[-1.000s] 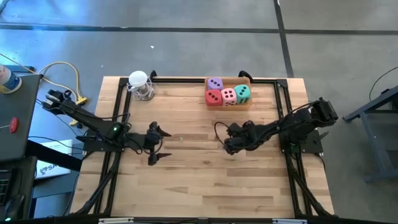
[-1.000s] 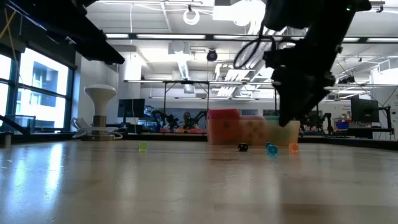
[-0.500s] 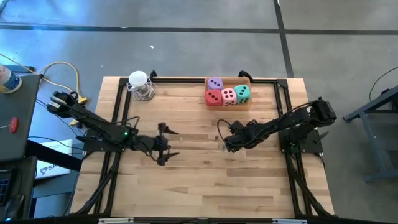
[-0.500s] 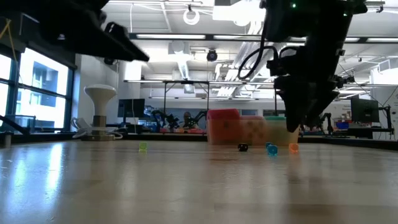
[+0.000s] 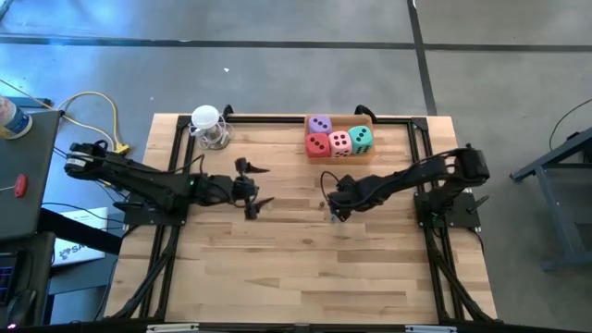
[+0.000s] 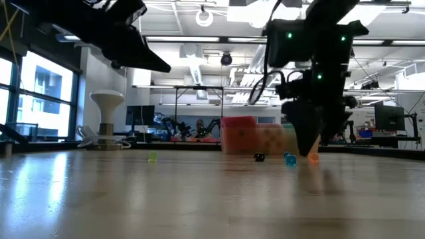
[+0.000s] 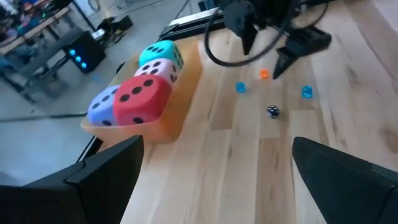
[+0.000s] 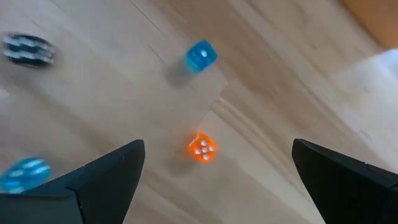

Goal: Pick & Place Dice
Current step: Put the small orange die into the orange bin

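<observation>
Four large soft dice sit together in an orange tray [image 5: 368, 153] at the table's far edge: purple [image 5: 319, 124], red [image 5: 317, 144], pink [image 5: 340, 142] and teal [image 5: 361, 137]. My left wrist view shows them too, with the red die [image 7: 144, 96] nearest. My right gripper [image 5: 331, 203] is open and points down near the table's middle, its fingertips just above a tiny orange cube with white pips [image 8: 203, 149], which lies between the fingers in the right wrist view. My left gripper [image 5: 253, 189] is open and hovers left of centre, facing the tray.
Other tiny cubes lie on the wood near the right gripper: two blue [image 8: 201, 56] [image 8: 23, 173], one black [image 8: 28, 48], and a green one [image 6: 153, 157] farther left. A white stand [image 5: 209, 127] is at the far left corner. A black frame borders the table.
My right gripper has come down toward the table and shifted slightly left, onto the spot of the tiny orange cube. My left gripper has moved toward the table's far edge and somewhat right, turning toward the tray. The large dice have stayed in place.
</observation>
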